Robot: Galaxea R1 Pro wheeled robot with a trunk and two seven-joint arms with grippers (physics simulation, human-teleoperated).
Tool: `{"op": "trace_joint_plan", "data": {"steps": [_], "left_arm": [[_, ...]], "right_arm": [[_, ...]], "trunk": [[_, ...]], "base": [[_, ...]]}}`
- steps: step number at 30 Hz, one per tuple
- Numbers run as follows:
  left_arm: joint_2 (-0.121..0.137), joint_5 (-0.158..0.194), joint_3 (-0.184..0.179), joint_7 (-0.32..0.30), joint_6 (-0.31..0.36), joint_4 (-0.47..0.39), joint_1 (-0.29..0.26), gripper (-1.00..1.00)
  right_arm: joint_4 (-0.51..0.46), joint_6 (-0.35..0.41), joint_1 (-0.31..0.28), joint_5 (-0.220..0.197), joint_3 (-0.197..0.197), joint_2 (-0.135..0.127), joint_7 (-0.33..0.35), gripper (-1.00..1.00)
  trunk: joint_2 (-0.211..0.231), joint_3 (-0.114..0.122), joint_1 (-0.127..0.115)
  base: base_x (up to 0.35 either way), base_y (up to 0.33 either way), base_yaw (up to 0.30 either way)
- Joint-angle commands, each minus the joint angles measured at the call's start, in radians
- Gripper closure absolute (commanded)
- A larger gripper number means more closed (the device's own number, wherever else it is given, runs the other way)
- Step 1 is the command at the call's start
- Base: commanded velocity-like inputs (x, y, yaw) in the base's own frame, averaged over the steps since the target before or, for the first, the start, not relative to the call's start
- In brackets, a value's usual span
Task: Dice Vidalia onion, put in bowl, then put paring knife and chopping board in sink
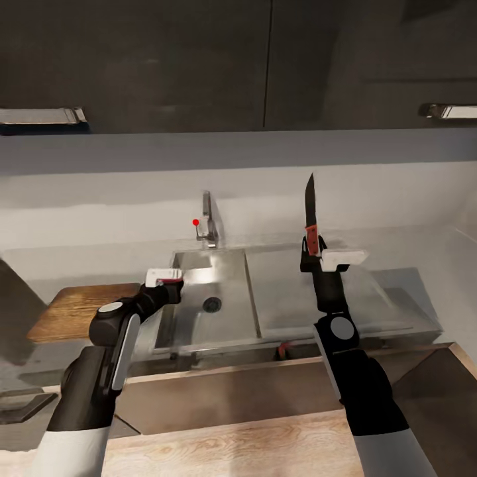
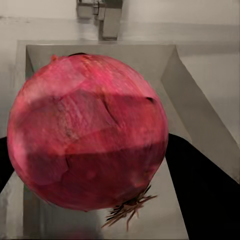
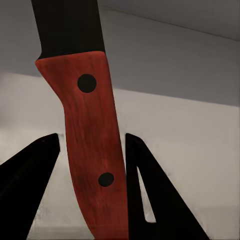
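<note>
Left gripper [image 1: 173, 281]: its fingers are clenched on the onion [image 2: 87, 132], which sits between them over the left edge of the sink [image 1: 228, 311]; in the left wrist view the basin floor and the tap [image 1: 208, 225] lie beyond the red, papery globe, root tuft at its lower edge.
Why held so: judged from the pose, the onion is lifted clear of the basin, ready to travel to the chopping board [image 1: 79, 310], which lies on the counter [image 1: 20, 361] just outboard of these fingers.
Right gripper [image 1: 313, 255]: fingers grasping the paring knife [image 3: 92, 145] by its red handle, one dark finger on each narrow edge.
Knife pose: blade upright, tip pointing away from the fingers and above the drainboard; probably parked there so the edge stays away from the other arm.
Step in hand: onion out of the sink, not yet on the board; dicing not begun.
Risk: the round onion may roll when released.
</note>
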Motion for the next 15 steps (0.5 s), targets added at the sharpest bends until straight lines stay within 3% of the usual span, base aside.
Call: {"op": "trace_joint_plan", "data": {"steps": [1,11,14,15], "left_arm": [[-0.001,0.0,0.002,-0.006,0.005,-0.001,-0.001,1.0],[-0.002,0.0,-0.003,-0.006,0.004,-0.005,-0.001,1.0],[-0.003,0.0,-0.007,-0.006,0.004,-0.002,-0.001,1.0],[-0.003,0.0,-0.025,-0.006,0.004,0.0,-0.001,1.0]], "right_arm": [[0.0,0.001,-0.001,0.009,0.001,0.0,-0.007,1.0],[0.0,0.001,-0.001,0.01,0.002,0.0,-0.007,1.0],[0.005,0.003,-0.001,0.007,0.001,0.0,-0.007,1.0],[0.007,0.004,-0.001,0.007,-0.002,0.0,-0.007,1.0]], "trunk": [[-0.002,-0.002,0.001],[-0.002,-0.002,0.001],[-0.002,-0.002,0.001],[-0.002,-0.002,0.001]], "base": [[0.0,0.316,0.153],[0.0,0.291,0.173],[0.0,0.121,0.038],[0.0,0.028,0.008]]}}
